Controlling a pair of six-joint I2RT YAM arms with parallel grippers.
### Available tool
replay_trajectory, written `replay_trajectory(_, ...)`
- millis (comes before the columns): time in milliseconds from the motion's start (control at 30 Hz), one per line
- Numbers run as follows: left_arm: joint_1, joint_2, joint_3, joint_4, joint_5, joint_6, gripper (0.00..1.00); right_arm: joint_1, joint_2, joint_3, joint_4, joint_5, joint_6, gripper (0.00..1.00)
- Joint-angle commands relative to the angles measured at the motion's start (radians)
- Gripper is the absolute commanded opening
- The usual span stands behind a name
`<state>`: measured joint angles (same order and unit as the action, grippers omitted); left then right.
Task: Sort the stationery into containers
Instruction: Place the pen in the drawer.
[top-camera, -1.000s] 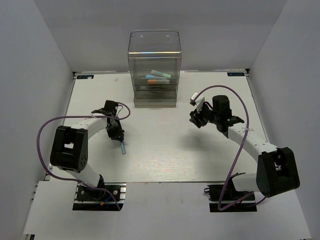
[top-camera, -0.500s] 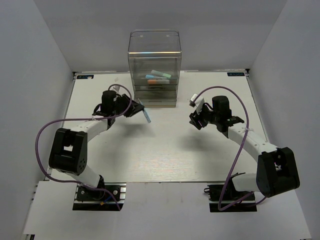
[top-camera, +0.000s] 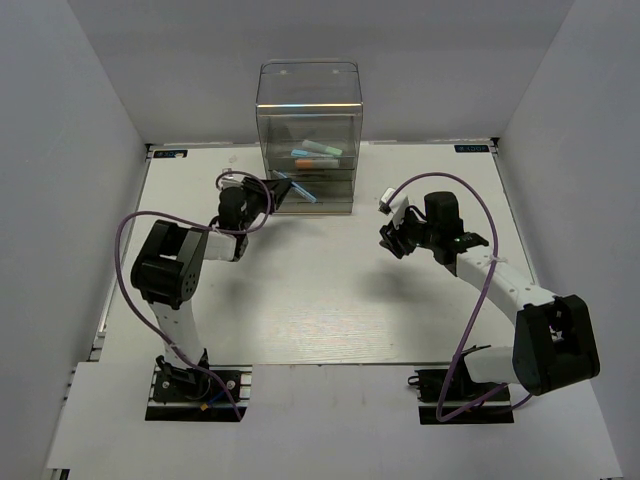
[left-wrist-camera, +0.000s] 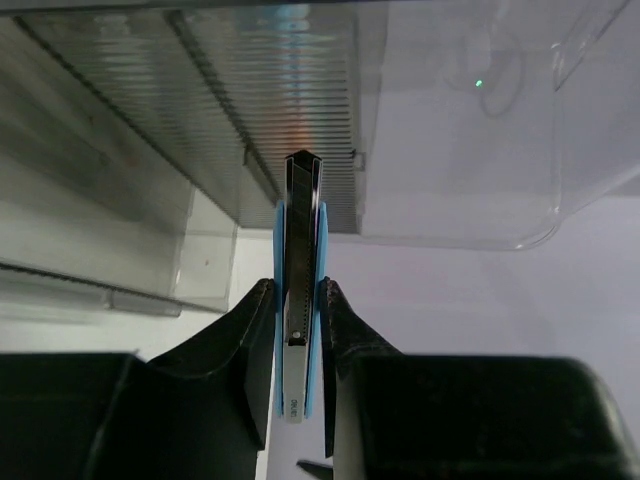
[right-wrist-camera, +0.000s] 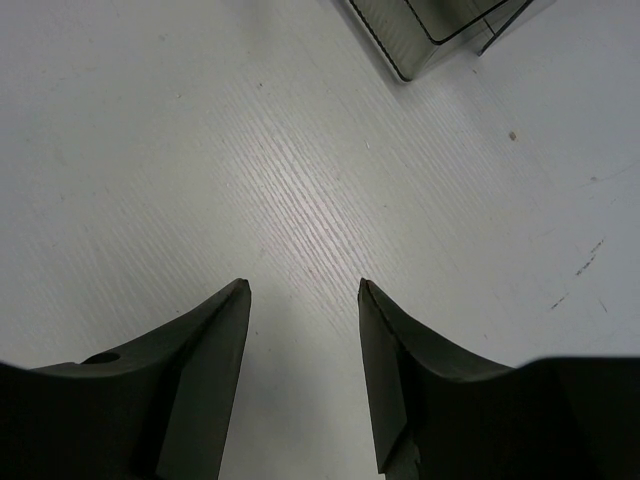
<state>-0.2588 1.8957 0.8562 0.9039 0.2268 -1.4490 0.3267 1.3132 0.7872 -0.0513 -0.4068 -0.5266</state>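
Left gripper carried blue utility knife to cabinet; wrist view shows its clamp.

The cabinet stands upper centre at the table's far edge, with pens inside it. A utility knife, in the left gripper, sits just before its front. The right gripper hangs right of centre.
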Motion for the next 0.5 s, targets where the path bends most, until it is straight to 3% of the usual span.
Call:
replay_trajectory(0,-0.040,-0.026,0.009,0.148,-0.162,-0.042,0.00,-0.008,-0.035,-0.005,0.016,-0.009,0.000,0.53)
replay_trajectory(233,-0.102,0.042,0.018,0.280,-0.357,-0.060,0.00,-0.005,-0.020,0.006,0.015,-0.010,-0.003,0.53)
replay_trajectory(467,-0.146,0.077,0.018,0.248,-0.472,-0.060,0.00,-0.005,-0.020,0.014,0.013,-0.006,-0.004,0.53)
